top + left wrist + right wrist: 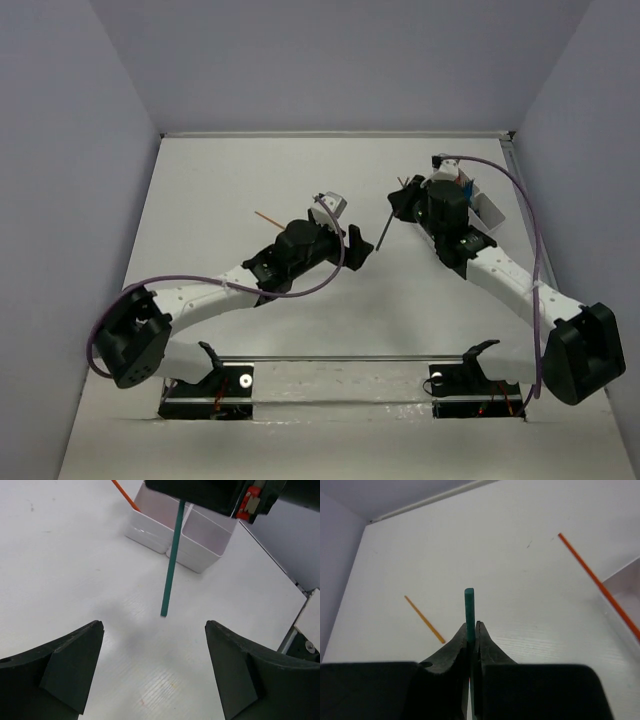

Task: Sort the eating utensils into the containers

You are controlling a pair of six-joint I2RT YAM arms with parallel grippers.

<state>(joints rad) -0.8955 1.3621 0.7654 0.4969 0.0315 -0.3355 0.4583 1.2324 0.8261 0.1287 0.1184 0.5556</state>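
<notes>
Left wrist view shows the left end effector (154,627) let go, its two black fingers (65,665) standing wide apart above the white bench (60,570). Just past them hangs a thin teal-green plastic utensil (172,560), a little tilted. Its top is pinched in the right end effector (215,495), and its low tip is in the air, well above the bench. Behind it sits the white plastic box (200,555) with side-by-side compartments. A thin orange plastic utensil (125,495) leans out of one compartment. In the right wrist view the right end effector (472,627) is clenched tight on the teal-green utensil (469,605), whose flat end sticks out past the fingertips. A thin yellow-orange plastic utensil (424,619) lies flat on the bench, well apart from the box. From the top view the two end effectors are near each other in the middle of the bench, and the box (487,208) sits beside the right arm
</notes>
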